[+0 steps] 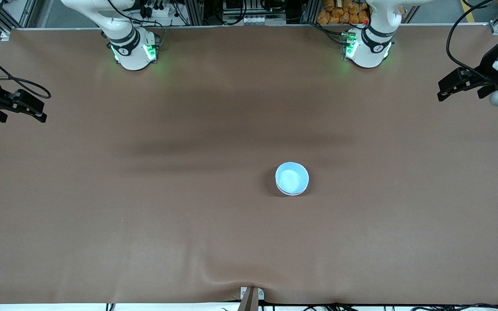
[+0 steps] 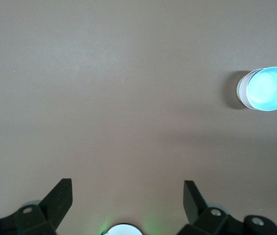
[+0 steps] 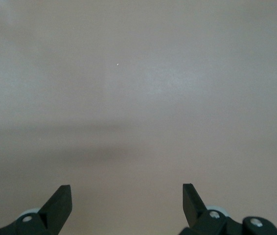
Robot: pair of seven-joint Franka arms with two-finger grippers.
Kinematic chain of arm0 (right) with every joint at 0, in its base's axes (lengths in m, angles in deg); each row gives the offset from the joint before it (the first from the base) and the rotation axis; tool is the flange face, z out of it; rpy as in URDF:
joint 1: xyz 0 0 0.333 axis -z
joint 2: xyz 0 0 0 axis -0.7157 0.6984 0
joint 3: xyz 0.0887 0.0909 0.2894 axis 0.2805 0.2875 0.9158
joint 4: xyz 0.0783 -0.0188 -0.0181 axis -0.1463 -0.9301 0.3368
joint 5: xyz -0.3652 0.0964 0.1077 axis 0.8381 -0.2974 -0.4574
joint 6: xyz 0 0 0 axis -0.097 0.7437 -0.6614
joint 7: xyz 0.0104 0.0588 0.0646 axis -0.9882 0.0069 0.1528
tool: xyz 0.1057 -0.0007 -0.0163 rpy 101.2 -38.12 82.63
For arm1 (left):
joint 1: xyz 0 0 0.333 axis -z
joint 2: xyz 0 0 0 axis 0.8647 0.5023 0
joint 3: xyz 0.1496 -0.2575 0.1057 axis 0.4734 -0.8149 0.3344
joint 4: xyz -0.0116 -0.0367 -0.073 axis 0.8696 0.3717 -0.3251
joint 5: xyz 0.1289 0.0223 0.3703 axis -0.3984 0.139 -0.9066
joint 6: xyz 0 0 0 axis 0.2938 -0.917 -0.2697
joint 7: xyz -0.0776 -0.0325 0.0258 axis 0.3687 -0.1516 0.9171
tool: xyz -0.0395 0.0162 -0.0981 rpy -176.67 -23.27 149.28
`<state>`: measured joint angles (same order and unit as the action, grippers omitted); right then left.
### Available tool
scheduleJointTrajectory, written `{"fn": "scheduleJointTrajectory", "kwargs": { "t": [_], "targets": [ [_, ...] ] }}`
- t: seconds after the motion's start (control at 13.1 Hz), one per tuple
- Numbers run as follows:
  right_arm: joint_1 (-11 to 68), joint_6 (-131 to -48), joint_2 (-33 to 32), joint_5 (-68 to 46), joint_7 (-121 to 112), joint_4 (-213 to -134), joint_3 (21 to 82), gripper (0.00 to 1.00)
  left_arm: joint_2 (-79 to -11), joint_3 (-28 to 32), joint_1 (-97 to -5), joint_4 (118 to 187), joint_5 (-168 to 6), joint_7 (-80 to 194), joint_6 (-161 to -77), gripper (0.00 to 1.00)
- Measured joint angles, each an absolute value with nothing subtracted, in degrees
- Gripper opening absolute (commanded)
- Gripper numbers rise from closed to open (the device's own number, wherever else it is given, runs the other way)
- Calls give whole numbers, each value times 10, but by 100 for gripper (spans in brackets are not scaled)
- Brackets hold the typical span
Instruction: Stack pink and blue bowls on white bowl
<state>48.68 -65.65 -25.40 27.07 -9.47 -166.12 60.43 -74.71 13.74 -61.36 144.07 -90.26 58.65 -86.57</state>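
The blue bowl [image 1: 292, 177] sits upright on top of a small stack near the middle of the brown table, also seen in the left wrist view as the blue bowl [image 2: 270, 87]. Under it only a pale rim [image 2: 242, 88] shows. The blue bowl hides the rest, so I cannot tell the pink bowl from the white bowl. My left gripper [image 1: 440, 90] hangs open and empty over the left arm's end of the table, its fingertips wide apart around bare cloth [image 2: 127, 188]. My right gripper [image 1: 43, 111] hangs open and empty over the right arm's end [image 3: 127, 192].
Brown cloth [image 1: 188, 216] covers the whole table. Both arm bases [image 1: 134, 49] [image 1: 368, 47] stand along the edge farthest from the front camera. A small metal clamp [image 1: 251, 296] sits at the table's nearest edge.
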Motion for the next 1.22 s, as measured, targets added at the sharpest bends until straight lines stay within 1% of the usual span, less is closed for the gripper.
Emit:
{"fn": "scheduleJointTrajectory", "kwargs": {
  "t": [0.15,0.46,0.84,1.22],
  "targets": [
    [497,-656,-256,271,-95,-1661,620,100,-747,138,-614,1439,-903,587,-866,100],
    [495,-656,-257,271,-95,-1658,619,100,-747,138,-615,1432,-903,587,-866,100],
    [445,-636,-258,271,-95,-1653,568,100,-743,139,-616,1422,-903,587,-866,100],
    [443,-629,-258,271,-95,-1645,564,100,-740,139,-616,1420,-903,587,-866,100]
  ]
}}
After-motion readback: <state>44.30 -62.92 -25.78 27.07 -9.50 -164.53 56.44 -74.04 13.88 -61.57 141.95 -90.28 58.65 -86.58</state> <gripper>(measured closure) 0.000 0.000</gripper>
